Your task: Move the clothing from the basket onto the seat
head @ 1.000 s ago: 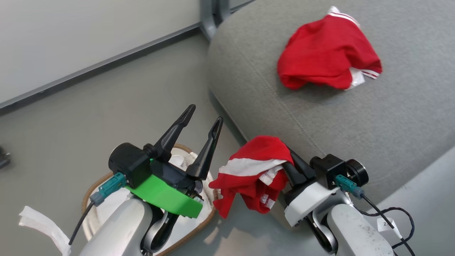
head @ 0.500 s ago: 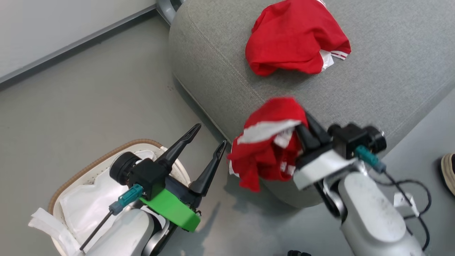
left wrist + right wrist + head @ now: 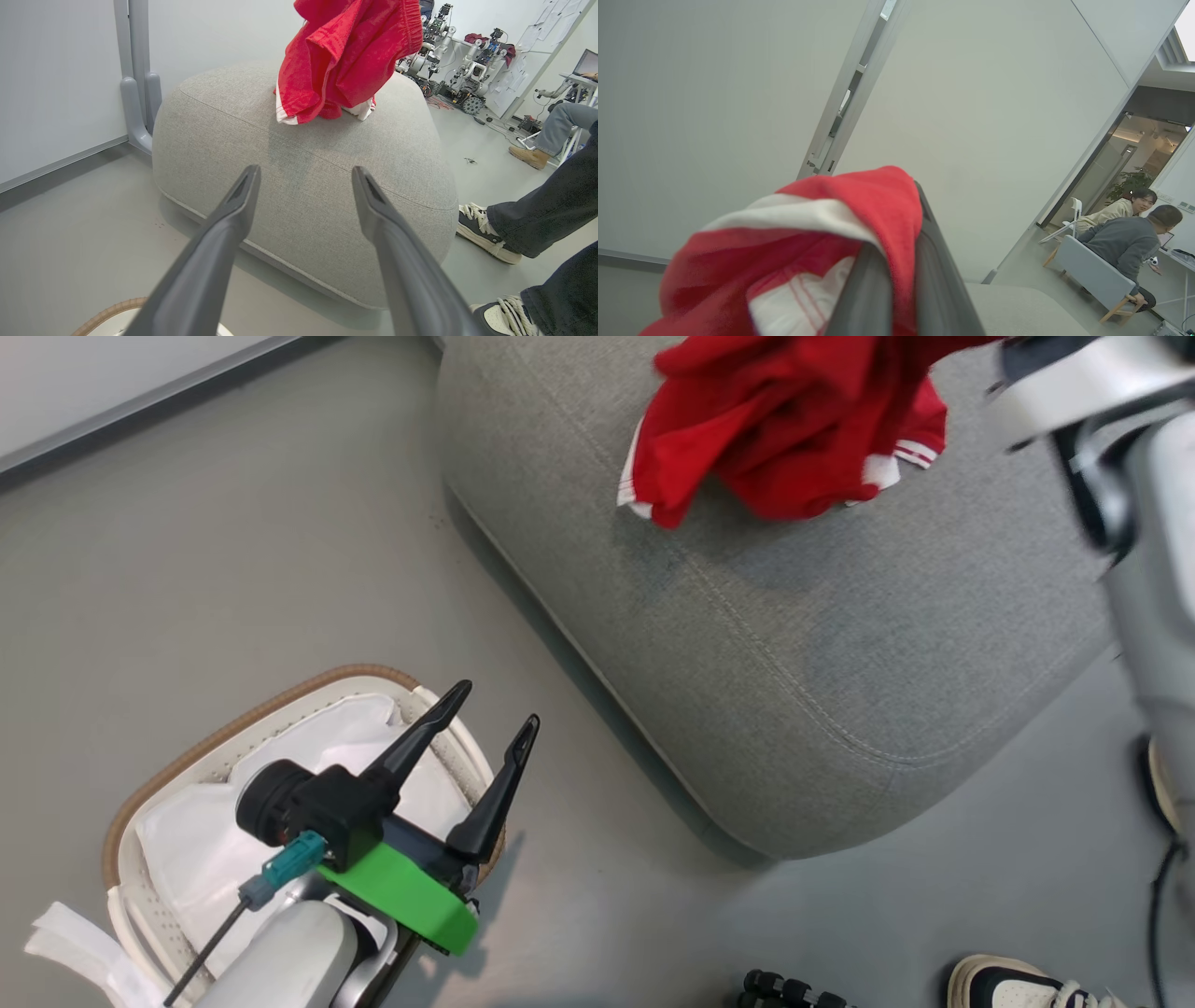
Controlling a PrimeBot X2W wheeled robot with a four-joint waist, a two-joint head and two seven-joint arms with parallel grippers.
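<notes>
My right gripper [image 3: 901, 252] is shut on a red garment [image 3: 794, 252] with a white band. In the head view that held garment [image 3: 747, 420] hangs over the grey seat [image 3: 840, 644], to the left of my pale right forearm [image 3: 1144, 523]. A second red garment [image 3: 910, 439] with white trim lies on the seat just behind it. In the left wrist view the held garment [image 3: 345, 56] dangles just above the seat [image 3: 303, 154]. My left gripper [image 3: 497, 705] is open and holds nothing, above the cream basket [image 3: 233, 723], which holds a white cloth sheet [image 3: 215, 840].
A person's shoe [image 3: 1008, 985] and a small dark object [image 3: 784, 989] sit on the floor near the seat's front. A person's legs [image 3: 537, 219] stand right of the seat. A grey post [image 3: 135, 93] stands by the wall. Two people [image 3: 1125, 238] sit far off.
My right arm has carried the red garment up from beside the basket to above the seat, near the other garment. The head camera has shifted. My left gripper stays open over the basket.
</notes>
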